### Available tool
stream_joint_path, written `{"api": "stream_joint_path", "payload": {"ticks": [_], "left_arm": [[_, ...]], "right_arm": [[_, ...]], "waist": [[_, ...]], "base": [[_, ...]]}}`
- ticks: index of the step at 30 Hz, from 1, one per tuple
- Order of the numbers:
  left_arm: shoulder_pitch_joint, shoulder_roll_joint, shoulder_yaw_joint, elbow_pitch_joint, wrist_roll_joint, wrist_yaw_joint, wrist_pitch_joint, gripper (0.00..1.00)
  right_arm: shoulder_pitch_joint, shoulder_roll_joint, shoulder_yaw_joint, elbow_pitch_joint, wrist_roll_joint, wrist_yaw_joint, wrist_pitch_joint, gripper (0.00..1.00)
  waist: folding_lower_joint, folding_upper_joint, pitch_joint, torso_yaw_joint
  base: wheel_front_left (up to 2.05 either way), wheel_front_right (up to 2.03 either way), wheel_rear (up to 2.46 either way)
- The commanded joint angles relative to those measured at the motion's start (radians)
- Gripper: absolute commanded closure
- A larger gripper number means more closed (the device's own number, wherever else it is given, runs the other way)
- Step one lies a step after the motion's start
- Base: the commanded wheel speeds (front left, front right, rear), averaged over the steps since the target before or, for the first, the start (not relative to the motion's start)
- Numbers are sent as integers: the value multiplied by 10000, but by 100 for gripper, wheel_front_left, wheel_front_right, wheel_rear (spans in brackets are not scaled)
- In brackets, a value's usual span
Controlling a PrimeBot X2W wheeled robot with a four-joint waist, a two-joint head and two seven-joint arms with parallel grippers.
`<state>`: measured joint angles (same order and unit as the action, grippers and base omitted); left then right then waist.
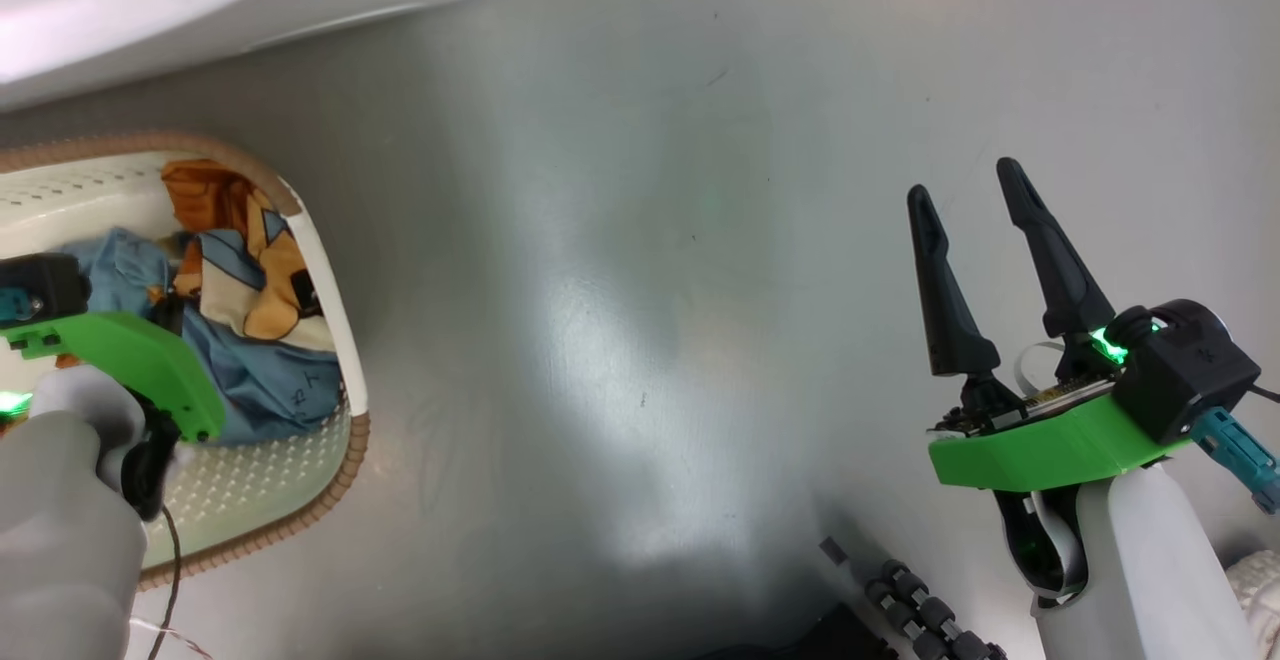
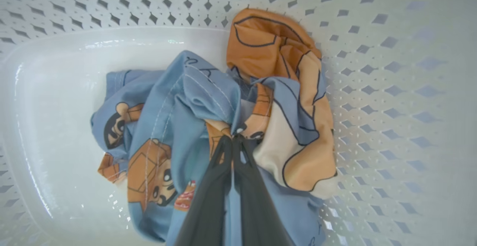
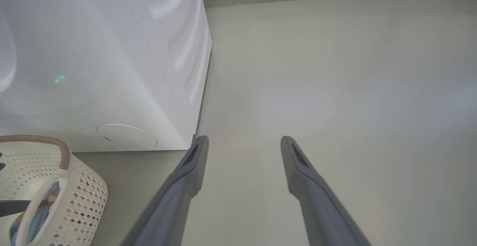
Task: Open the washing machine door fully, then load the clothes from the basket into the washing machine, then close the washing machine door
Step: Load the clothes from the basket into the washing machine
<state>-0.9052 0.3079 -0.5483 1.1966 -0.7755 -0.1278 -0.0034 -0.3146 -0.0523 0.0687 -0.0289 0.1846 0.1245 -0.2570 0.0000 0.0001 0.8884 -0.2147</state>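
Clothes (image 2: 186, 100) lay bunched in the basket (image 1: 352, 445), a crumpled heap of light blue fabric with orange-brown figures, pressed toward one perforated wall and leaving part of the glossy bottom bare. The left gripper (image 2: 233, 138) reached down into the basket with its fingers clenched together on a fold near the top of the heap. The pinch sat where several layers met, so a lift would probably bring up most of the bundle rather than a single piece; that is a judgement. The fabric showed no sign of being raised clear of the basket bottom.

The basket stood on the floor (image 1: 640, 290) just beside the front of the washing machine (image 3: 93, 71), below its round service cap (image 3: 126, 136). That placing kept the carry to the drum short.

The right gripper (image 1: 962, 182) hung over bare floor, well apart from the basket, its fingers spread wide and empty. It appeared parked out of the left arm's working space.

Obstructions were few. The high basket wall and brown rim surrounded the heap, and trailing cloth could catch there on the way out. A dark ribbed cable (image 1: 915, 605) lay on the floor near the right arm, clear of the path between the basket and the machine.
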Motion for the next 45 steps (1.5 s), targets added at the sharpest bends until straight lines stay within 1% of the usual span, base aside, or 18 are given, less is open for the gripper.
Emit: {"api": "stream_joint_path", "payload": {"ticks": [1,8,15,23,27,29,38,41,42,45], "left_arm": [[440,376,150,-109,-138,-29,-163,100],[1120,289,-63,-485,-631,-29,-916,100],[1809,296,-264,-1197,-1134,-29,-2085,100],[2534,301,-231,-2060,-1482,-29,-2560,100],[2914,455,601,-3088,-970,-29,-2579,100],[3288,412,1117,-3609,-569,-8,-2580,100],[4920,-132,3243,-5375,978,86,-2583,100],[5295,-331,3844,-5961,1513,78,-2583,100],[5295,-331,3844,-5961,1513,78,-2583,100],[5654,-554,4405,-6541,1997,73,-2583,100]], "right_arm": [[114,20,240,-138,-2,62,-48,0],[-108,20,329,81,25,62,-48,0],[-225,20,382,348,6,62,-48,0],[-241,20,493,700,-1,62,-48,0],[-188,20,495,848,5,62,-48,0],[-143,20,494,926,12,62,-48,0],[24,20,674,1220,20,62,-48,0],[68,20,707,1313,54,62,-48,0],[68,20,707,1313,54,62,-48,0],[132,20,779,1420,101,62,-48,0]], "waist": [[0,-1,-132,61],[0,-1,-832,322],[0,-1,-1675,666],[0,-1,-2692,1066],[0,-1,-3186,1237],[0,-1,-3428,1301],[0,-1,-4521,1454],[0,-1,-4877,1499],[0,-1,-4877,1499],[0,-1,-5250,1543]], "base": [[0,0,0],[0,0,0],[0,0,0],[0,0,0],[0,0,0],[0,0,0],[0,0,0],[0,0,0],[0,0,0],[0,0,0]]}}
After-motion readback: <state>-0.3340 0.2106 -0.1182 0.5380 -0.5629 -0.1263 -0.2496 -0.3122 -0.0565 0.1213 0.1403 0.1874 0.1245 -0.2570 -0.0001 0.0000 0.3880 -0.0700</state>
